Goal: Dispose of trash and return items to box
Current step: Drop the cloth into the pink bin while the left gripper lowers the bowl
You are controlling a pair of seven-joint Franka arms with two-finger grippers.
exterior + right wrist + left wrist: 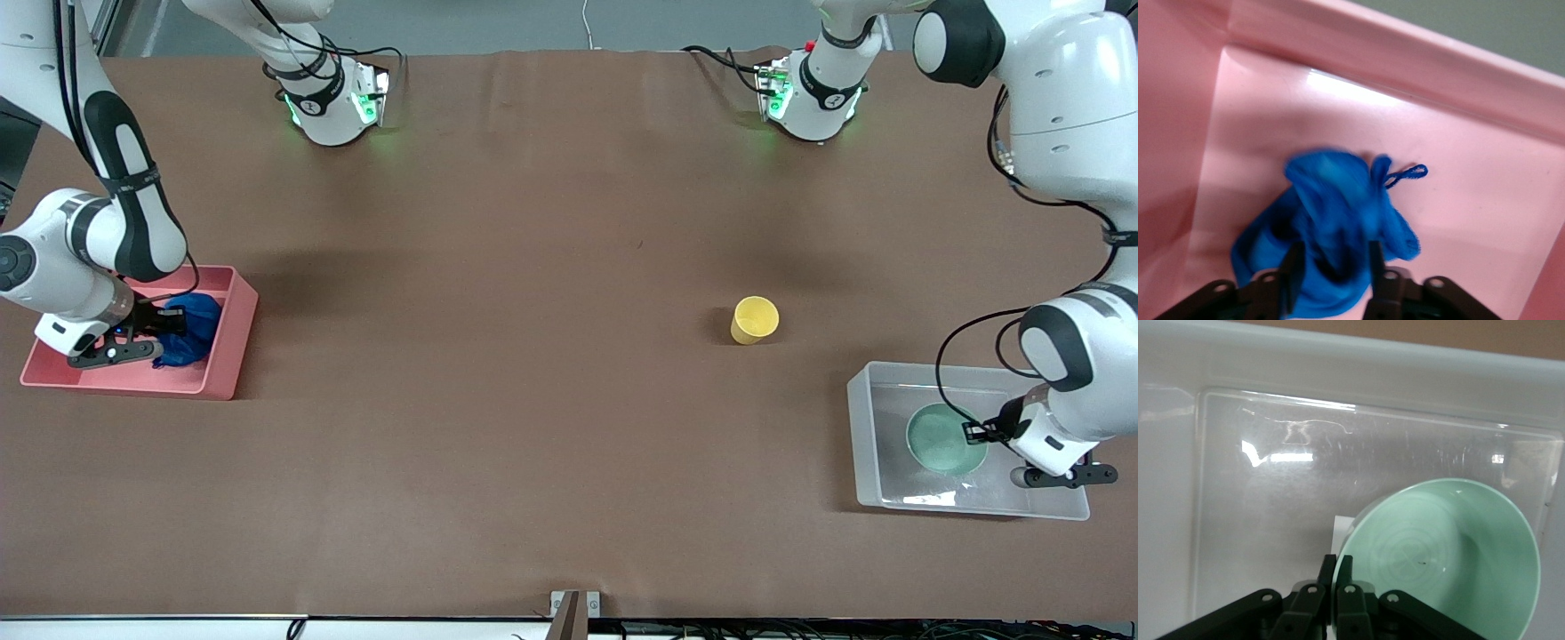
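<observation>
The blue trash wad (194, 327) lies inside the pink bin (229, 356) at the right arm's end of the table. My right gripper (169, 325) is down in the bin, open, its fingers on either side of the wad (1338, 193), whose thin tail (1408, 173) lies on the bin floor (1471, 173). My left gripper (973, 433) is shut on the rim of the mint-green bowl (941, 440) inside the clear box (876, 449). In the left wrist view the fingers pinch the bowl (1451, 547) at its rim. The yellow cup (755, 320) stands on the table.
The box's white sticker (1341, 528) shows beside the bowl on the box floor. The box wall (1338, 367) rises around the gripper. The brown table (498, 356) stretches between bin and cup. Both arm bases stand along the edge farthest from the front camera.
</observation>
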